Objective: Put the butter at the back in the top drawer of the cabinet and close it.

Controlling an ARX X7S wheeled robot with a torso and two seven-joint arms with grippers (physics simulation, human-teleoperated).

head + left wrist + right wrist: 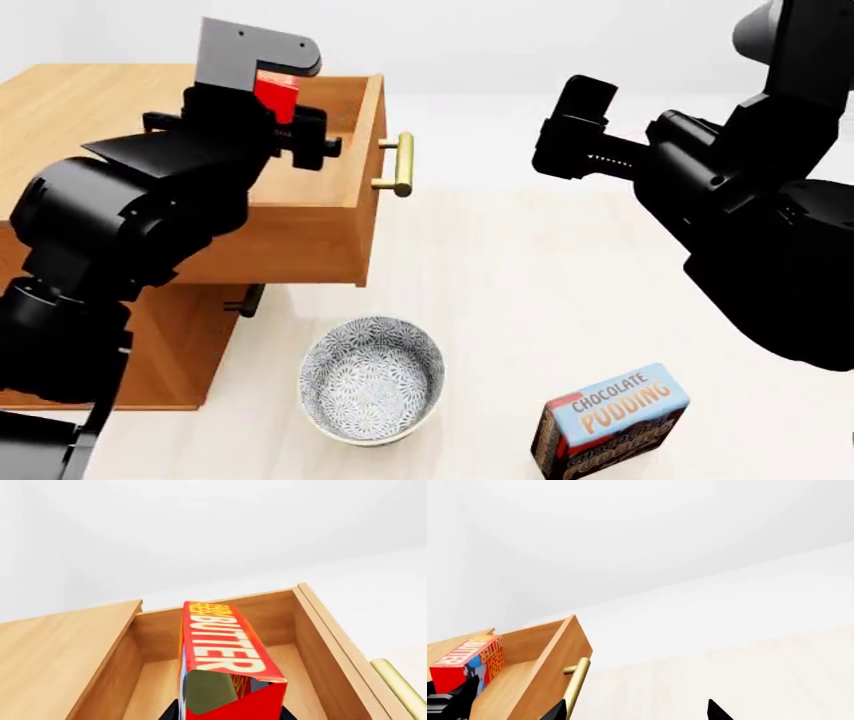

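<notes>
One left end effector (274,110) (clamped) holds butter (278,95) over top drawer (334,215).

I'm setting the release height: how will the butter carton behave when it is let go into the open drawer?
The butter carton looks like a stiff, flat-sided box, so it will probably not roll. It is long and narrow, held by the left pincer over the top drawer, so landing on an end it could tip over. It is probably thin card, likely light and easy to dent.
</notes>
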